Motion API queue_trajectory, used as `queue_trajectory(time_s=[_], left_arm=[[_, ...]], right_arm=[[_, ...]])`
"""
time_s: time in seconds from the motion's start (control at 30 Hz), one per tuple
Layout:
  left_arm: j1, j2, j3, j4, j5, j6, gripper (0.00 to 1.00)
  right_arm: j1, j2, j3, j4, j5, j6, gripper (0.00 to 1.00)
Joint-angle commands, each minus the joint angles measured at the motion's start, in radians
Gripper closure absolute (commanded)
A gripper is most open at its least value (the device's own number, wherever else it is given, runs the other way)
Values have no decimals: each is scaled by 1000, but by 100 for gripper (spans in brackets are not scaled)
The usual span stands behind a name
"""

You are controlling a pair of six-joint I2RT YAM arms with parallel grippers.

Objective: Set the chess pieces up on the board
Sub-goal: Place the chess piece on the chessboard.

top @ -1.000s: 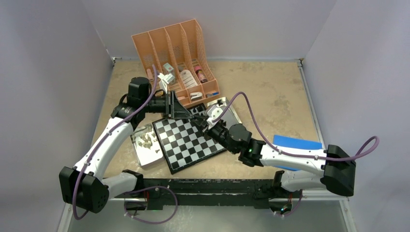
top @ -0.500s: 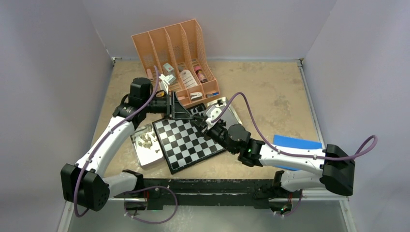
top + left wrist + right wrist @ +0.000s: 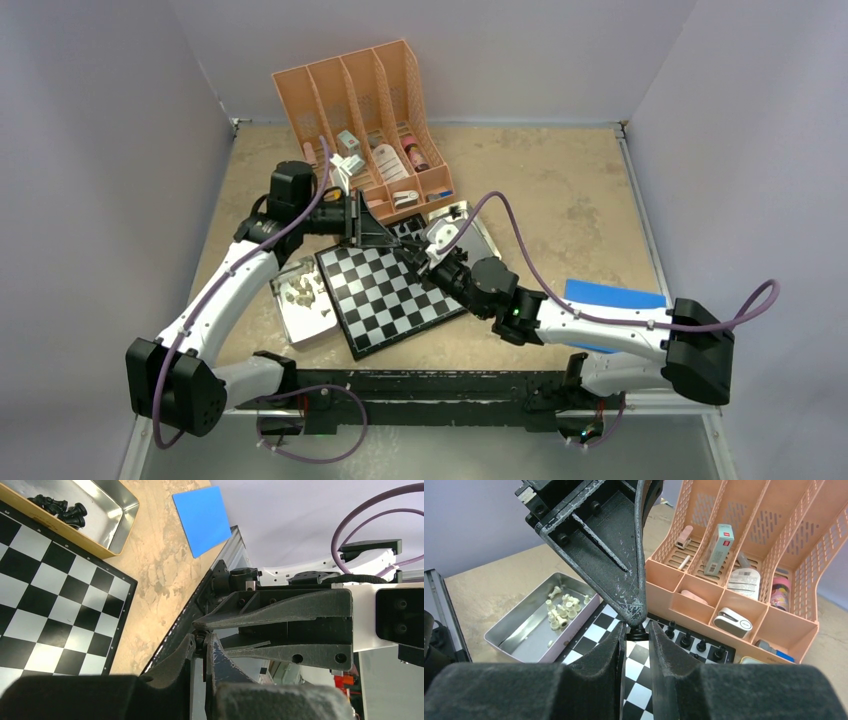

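Lit brightly and evenly from overhead, casting only soft, faint shadows beneath the arms on the table. Falls dimmer on the left wall than on the far one. Glares white along the metal tray in the left wrist view. Blurs the left gripper and right gripper close to their lenses, yet renders the black chess piece held in the latter and the board crisply
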Motion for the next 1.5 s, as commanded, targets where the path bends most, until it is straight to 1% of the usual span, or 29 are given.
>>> queue_trajectory(time_s=[0.0,0.1,0.13,0.2,0.23,0.27,0.3,0.33,0.47,0.6,0.67,0.7,0.87,1.13,1.47], left_arm=[[7,-8,15,-1,-72,56,100],[6,-13,21,-18,-141,68,100],[6,-17,23,-28,-173,75,100],[5,-26,22,-43,-242,88,100],[4,-30,22,-51,-286,93,100],[1,-34,22,-63,-336,98,100],[-4,-37,23,-77,-387,101,100],[-16,-38,24,-90,-444,103,100],[-87,-29,32,-133,-689,87,100],[-186,7,30,-139,-936,59,100],[-217,45,26,-139,-1036,42,100],[-226,66,20,-133,-1062,35,100],[-235,121,-63,-46,-1123,6,100],[-237,199,-113,31,-1230,25,100],[-238,271,-150,124,-1271,61,100]], right_arm=[[3,-37,-14,87,31,13,71],[3,-73,-39,66,66,55,55],[4,-89,-51,55,75,94,51],[4,-137,-79,45,110,143,38],[3,-159,-93,35,121,172,28],[4,-181,-104,16,134,211,13],[3,-202,-111,-9,147,240,3],[3,-221,-120,-35,162,262,1],[3,-287,-142,-85,228,323,1],[3,-336,-145,-140,303,373,1],[2,-359,-147,-165,347,397,1],[2,-373,-154,-168,361,403,1],[1,-415,-174,-179,379,416,1],[2,-428,-184,-174,389,416,1],[2,-423,-189,-171,405,412,1]])
